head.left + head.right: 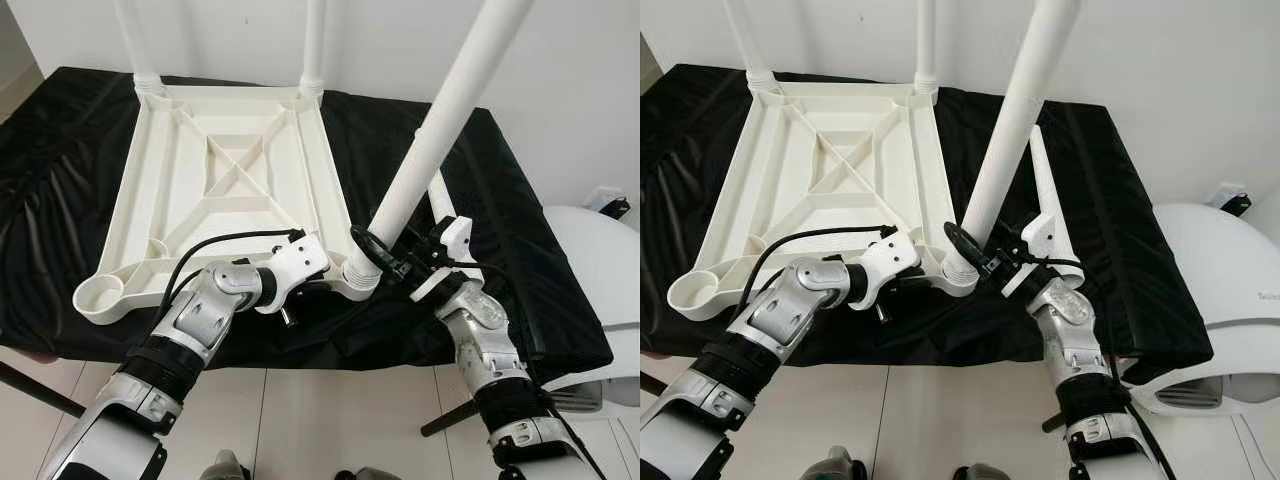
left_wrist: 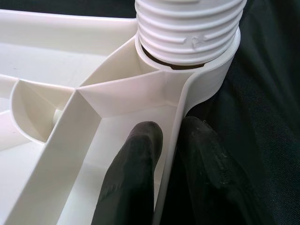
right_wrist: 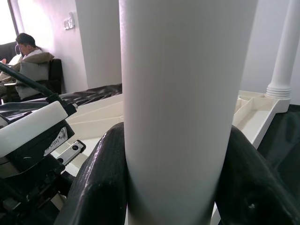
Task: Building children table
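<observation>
One white ribbed plastic tabletop (image 1: 225, 190) lies upside down on a black-covered work surface (image 1: 60, 160). Four white round plastic legs are in view: two stand upright in the far corner sockets at about 11 and 12 o'clock (image 1: 130, 35) (image 1: 314, 40), a third leg (image 1: 440, 130) leans in the near corner socket at about 5 o'clock of the tabletop, and a fourth (image 1: 1045, 195) lies flat on the cloth at about 3 o'clock. The socket at 7 o'clock (image 1: 100, 295) is open.

The left gripper (image 2: 164, 154) pinches the tabletop's rim wall just beside the threaded leg base, one finger (image 2: 136, 168) on each side. The right gripper (image 3: 180, 183) is clamped around the leaning leg low on its shaft.

A white rounded appliance (image 1: 1220, 300) stands at 4 o'clock, and a seated person (image 3: 28, 63) appears in the right wrist view.
</observation>
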You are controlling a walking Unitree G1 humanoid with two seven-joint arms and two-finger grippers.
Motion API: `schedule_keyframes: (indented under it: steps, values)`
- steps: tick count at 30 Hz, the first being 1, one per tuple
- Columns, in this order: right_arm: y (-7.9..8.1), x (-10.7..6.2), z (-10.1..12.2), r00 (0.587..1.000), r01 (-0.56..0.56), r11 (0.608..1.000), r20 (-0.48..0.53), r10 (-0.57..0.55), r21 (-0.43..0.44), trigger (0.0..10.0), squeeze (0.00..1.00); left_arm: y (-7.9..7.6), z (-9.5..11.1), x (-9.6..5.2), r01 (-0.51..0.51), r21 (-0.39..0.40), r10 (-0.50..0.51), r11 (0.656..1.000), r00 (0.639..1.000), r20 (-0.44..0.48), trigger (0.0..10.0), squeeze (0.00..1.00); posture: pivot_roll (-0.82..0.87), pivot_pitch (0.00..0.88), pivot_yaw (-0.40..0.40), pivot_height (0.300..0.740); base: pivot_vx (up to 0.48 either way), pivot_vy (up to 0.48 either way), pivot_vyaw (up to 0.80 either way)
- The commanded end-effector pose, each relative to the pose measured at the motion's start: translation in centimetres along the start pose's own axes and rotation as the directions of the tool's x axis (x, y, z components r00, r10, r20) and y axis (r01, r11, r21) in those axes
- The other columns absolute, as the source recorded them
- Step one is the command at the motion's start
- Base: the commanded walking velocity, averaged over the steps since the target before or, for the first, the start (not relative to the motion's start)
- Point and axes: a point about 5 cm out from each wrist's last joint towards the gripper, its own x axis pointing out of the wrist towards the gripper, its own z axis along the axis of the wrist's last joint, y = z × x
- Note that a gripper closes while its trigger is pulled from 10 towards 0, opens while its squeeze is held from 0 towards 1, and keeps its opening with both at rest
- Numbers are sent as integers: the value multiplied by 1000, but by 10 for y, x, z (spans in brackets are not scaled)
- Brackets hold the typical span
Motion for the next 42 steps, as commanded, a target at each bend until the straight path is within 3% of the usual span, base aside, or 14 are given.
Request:
schedule_keyframes:
  steps: [1,6,15,42]
  values:
    - [-7,-49,-47,953,118,988,-292,-84,99,10000,0,8,8,-8,1,40,-2,999,1000,26,10000,0,15,55,-32,740,0,0,0]
    - [-13,-43,-48,936,97,995,-343,-80,32,10000,0,8,9,-8,2,41,-3,999,1000,29,10000,0,13,53,-32,740,0,0,0]
    - [-12,-30,-50,933,81,996,-355,-61,42,10000,0,6,9,-8,-2,37,1,999,999,32,10000,0,23,50,-41,740,0,0,0]
    - [-7,-31,-54,938,83,996,-341,-62,46,10000,0,5,9,-8,4,41,-5,999,999,36,10000,0,18,48,-35,740,0,0,0]
